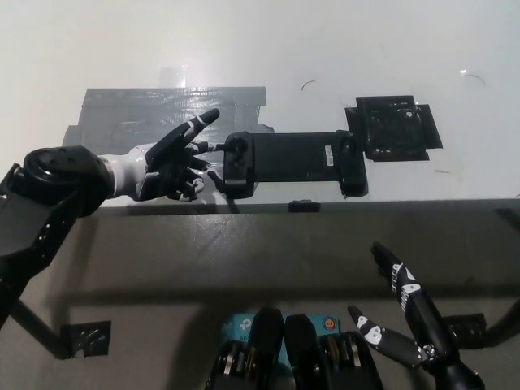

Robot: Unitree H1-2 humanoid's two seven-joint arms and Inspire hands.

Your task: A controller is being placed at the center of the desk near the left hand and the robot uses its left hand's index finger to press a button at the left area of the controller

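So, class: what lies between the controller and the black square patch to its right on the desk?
In the head view, nothing separates the controller from the black square patch.

**Two mismatched arms, one pale wrist and one dark**

The left hand (172, 160) has a pale grey-white wrist section, with dark fingers broken by lighter bands and tips. Behind it sits a rounded black wrist housing, and the forearm beyond is a dark, boxy grey-black shell. The right hand (406, 321) is black throughout, with slim tapering fingers carrying small white markings on their upper faces. Its arm is black as well, only a short stretch showing at the picture's lower right edge. No cables or screws can be made out.
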